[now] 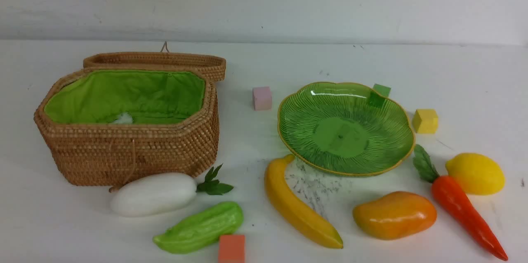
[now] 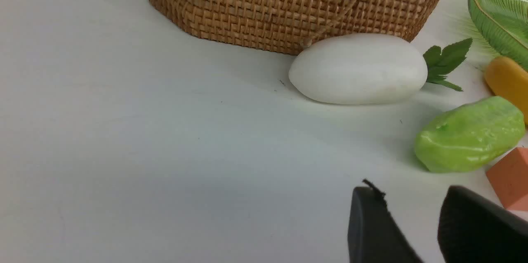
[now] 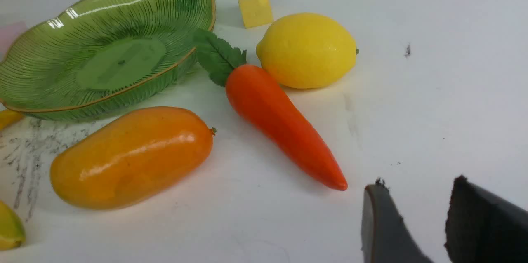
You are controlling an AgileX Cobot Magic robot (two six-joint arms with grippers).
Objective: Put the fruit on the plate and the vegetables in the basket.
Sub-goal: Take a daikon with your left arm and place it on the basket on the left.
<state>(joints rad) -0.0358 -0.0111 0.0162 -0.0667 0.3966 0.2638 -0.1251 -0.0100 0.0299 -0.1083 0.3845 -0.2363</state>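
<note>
The left gripper (image 2: 410,201) hangs part-open and empty above the bench (image 2: 123,131), the right gripper (image 3: 416,197) likewise near the carrot (image 3: 276,118); glossy banana (image 1: 297,209), mango (image 1: 394,214) and lemon (image 1: 475,173) lie around the ribbed green plate (image 1: 346,131); white radish (image 1: 153,193) and bumpy gourd (image 1: 200,228) lie just before the basket (image 1: 136,151); only the front view shows its green lining (image 1: 123,94) and laid-back lid (image 1: 156,60).

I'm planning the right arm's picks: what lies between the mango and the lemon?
The carrot lies between the mango and the lemon; the right wrist view shows it best.
</note>
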